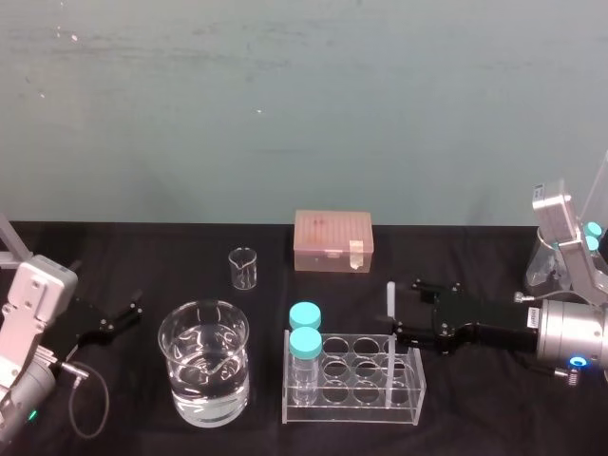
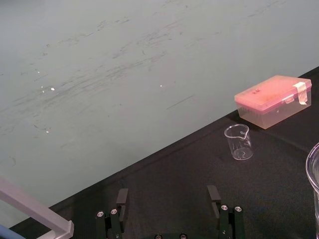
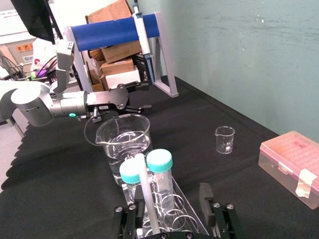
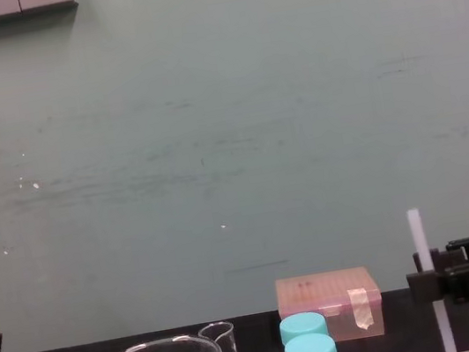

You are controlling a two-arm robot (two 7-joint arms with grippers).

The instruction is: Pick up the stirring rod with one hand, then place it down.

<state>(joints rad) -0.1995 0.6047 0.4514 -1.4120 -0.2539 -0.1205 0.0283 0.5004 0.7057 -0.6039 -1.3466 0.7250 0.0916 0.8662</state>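
Tabletop (image 1: 142, 256): right end effector (image 1: 405, 309) spread around stirring rod (image 1: 390, 299), left end effector (image 2: 167, 191) spread, idle.

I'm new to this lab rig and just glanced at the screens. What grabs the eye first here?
The tall white stirring rod stands upright in the clear rack, with the right gripper open around it. Next come two blue-capped bottles in the rack's left end and the big beaker of water beside it. The left gripper sits idle at the left of the table.
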